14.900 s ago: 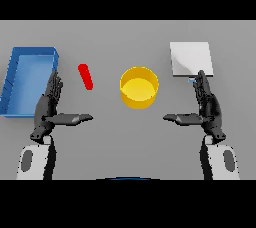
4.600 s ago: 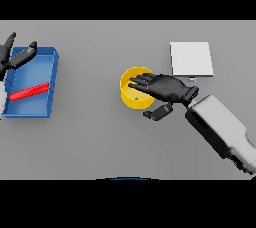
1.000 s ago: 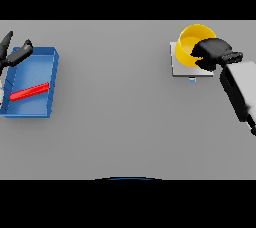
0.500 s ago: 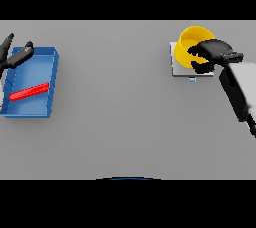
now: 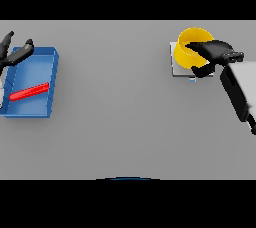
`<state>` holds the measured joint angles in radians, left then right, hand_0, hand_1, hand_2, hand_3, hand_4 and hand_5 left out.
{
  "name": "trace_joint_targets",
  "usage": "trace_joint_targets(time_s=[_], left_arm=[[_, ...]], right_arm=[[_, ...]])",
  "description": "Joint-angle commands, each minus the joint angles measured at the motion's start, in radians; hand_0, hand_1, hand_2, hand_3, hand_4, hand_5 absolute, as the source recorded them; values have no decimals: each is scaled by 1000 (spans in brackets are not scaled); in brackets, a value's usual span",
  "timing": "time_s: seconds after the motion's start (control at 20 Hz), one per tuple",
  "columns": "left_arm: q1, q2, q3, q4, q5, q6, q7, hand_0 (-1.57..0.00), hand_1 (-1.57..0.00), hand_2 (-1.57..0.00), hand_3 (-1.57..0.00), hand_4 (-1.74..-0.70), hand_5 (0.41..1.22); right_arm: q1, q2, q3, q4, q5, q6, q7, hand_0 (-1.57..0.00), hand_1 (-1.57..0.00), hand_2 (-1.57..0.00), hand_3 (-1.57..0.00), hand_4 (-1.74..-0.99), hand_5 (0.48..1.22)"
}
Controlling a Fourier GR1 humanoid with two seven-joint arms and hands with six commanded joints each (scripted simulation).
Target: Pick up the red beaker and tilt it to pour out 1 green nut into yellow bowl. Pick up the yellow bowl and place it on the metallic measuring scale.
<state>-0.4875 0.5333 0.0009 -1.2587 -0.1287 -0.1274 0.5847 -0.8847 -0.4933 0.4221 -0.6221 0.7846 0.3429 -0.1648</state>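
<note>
A: Where's the yellow bowl [image 5: 192, 51]?

B: Far right corner of the table [image 5: 120, 122], sitting on the metallic scale [image 5: 174, 62]. Only the scale's left and near edges show under it.

A: Right hand [image 5: 212, 52]?

B: At the bowl's right rim. Fingers reach across the rim over the bowl's inside, thumb sits below at the outer wall, but the rim is no longer pinched between them.

A: Red beaker [image 5: 30, 91]?

B: Lying flat in the blue tray [image 5: 53, 74] by the table's left edge, slightly slanted.

A: Left hand [image 5: 12, 54]?

B: At the tray's far left corner, fingers spread apart, holding nothing, clear of the beaker.
</note>
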Motion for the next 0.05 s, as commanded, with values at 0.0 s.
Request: trace_joint_targets(time_s=[0.0], left_arm=[[4, 3, 6, 5, 4, -1, -16, 1, 1, 1, 1, -833, 760]], right_arm=[[4, 1, -1, -6, -3, 3, 4, -64, -63, -50, -42, -1390, 779]])
